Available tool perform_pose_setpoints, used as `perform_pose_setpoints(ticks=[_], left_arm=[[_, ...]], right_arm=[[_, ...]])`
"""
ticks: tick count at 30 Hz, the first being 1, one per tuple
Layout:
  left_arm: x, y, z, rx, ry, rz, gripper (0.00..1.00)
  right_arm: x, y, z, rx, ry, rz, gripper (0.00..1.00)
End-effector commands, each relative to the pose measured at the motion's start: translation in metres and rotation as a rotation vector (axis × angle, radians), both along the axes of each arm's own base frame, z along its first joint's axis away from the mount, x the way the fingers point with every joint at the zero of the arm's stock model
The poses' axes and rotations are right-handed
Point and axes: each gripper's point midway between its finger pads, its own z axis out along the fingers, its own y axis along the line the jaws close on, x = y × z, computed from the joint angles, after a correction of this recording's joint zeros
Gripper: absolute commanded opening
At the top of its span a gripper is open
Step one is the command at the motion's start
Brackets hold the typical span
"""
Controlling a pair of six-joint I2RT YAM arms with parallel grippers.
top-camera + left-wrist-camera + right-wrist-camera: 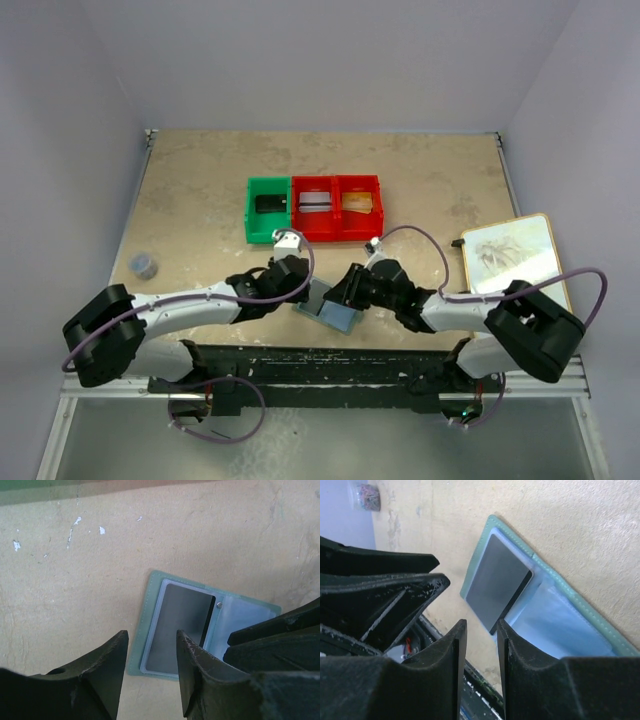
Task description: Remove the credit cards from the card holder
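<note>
Near the front edge of the table [200, 200], the card holder [328, 305] lies open flat, dark card [182, 625] exposed; left gripper [150, 637] partly open, right gripper [481, 625] narrowly apart over it, seemingly poised to draw the card.

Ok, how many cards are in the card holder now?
1: a dark card sits in one clear pocket of the open card holder. The other pocket looks empty; more may hide beneath the dark card.
</note>
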Motion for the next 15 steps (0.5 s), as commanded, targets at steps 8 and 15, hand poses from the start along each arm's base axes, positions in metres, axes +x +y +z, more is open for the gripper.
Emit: perform_pose_setpoints(ticks=[8,15], left_arm=[[-0.005,-0.029,-0.021,0.045,0.076,-0.168,0.35],[-0.026,-0.027,-0.036,-0.016,0.141,-0.187,0.26]], right_arm=[[0.002,0.005,-0.041,-0.032,0.088,-0.026,0.35],[-0.007,0.003,-0.048,-0.021,0.102,0.008,0.34]])
